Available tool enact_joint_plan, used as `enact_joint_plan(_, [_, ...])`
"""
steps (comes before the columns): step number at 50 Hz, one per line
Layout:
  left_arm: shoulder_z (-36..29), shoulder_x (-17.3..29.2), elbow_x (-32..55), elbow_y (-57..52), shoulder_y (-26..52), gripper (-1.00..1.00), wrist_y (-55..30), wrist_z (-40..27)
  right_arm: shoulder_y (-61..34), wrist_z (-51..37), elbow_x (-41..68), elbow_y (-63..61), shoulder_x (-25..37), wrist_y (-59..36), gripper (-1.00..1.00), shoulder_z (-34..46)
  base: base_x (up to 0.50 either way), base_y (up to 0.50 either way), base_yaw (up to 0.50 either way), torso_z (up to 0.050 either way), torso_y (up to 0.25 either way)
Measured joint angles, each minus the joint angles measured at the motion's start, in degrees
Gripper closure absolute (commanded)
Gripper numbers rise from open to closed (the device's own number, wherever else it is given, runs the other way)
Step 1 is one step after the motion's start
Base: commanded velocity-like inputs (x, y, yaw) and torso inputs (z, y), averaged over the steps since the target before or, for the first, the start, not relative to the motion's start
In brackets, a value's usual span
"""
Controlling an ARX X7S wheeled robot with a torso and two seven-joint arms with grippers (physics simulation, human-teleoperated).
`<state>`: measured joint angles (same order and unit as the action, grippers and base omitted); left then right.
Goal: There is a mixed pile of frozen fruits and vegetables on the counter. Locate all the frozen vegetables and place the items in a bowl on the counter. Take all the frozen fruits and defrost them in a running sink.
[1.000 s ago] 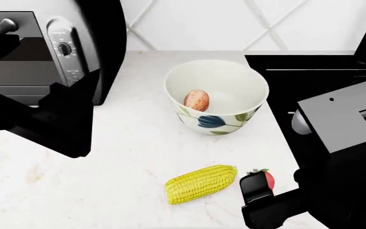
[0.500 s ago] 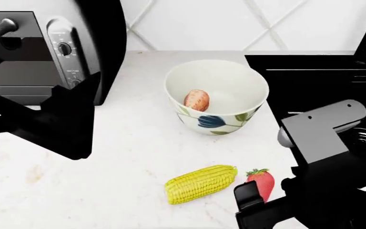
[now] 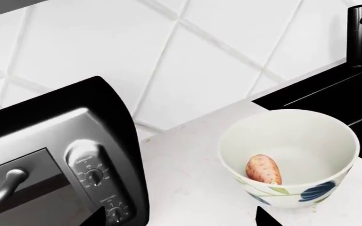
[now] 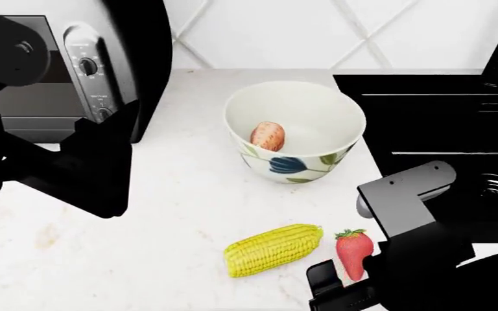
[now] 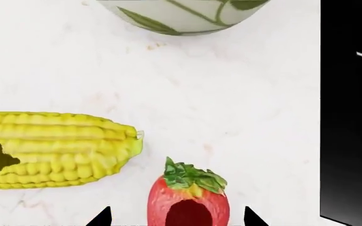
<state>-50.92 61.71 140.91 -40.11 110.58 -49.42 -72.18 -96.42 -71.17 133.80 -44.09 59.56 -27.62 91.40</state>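
Red strawberry (image 4: pixel 355 252) on white counter (image 4: pixel 171 220) beside corn cob (image 4: pixel 273 249), between spread right gripper (image 5: pixel 177 217) tips, sweet potato (image 4: pixel 267 136) in bowl (image 4: pixel 294 131), toaster oven (image 4: pixel 102 65) dial lettering unreadable, left gripper (image 3: pixel 179 217) tips apart, empty.

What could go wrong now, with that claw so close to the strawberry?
The right gripper straddles the strawberry with its jaws open, and the fruit looks small and rounded, so it might squirt out as they close. The corn cob lies right beside it, so a finger could nudge it and roll it. The sink lies to the right, so a low carry might clip its rim.
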Motion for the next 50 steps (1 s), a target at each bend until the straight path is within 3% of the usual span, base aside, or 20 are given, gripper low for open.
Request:
enact_joint_plan(14, [0.0,0.0,0.2,0.1,0.2,-1.0,-0.1,-0.2,1.3,1.3,-1.9,-0.1,0.1,-0.1,-1.0,-0.1,0.0,0.0,0.0,0.0,0.0])
enact_joint_plan(15, [0.0,-0.1,0.2,0.1,0.2,-1.0,-0.1,-0.2,1.3,1.4,-2.0,-0.1,0.1,-0.1,1.0,-0.1,0.0,0.0,0.0,0.0,0.0])
enact_joint_plan(36, [-0.1,0.1,0.5,0.1,0.4,-1.0,-0.2,-0.3,0.5,-0.1,-3.5,-0.8,1.7,-1.9,1.0,0.4,0.0,0.0,0.0,0.0,0.0])
enact_joint_plan(50, [0.0,0.4,0.6,-0.3,0.1,-1.0,0.1,-0.2,-8.5,-3.6,4.4,-3.5,5.5,-4.9,1.0,-3.9,0.0,0.0,0.0,0.0,0.0])
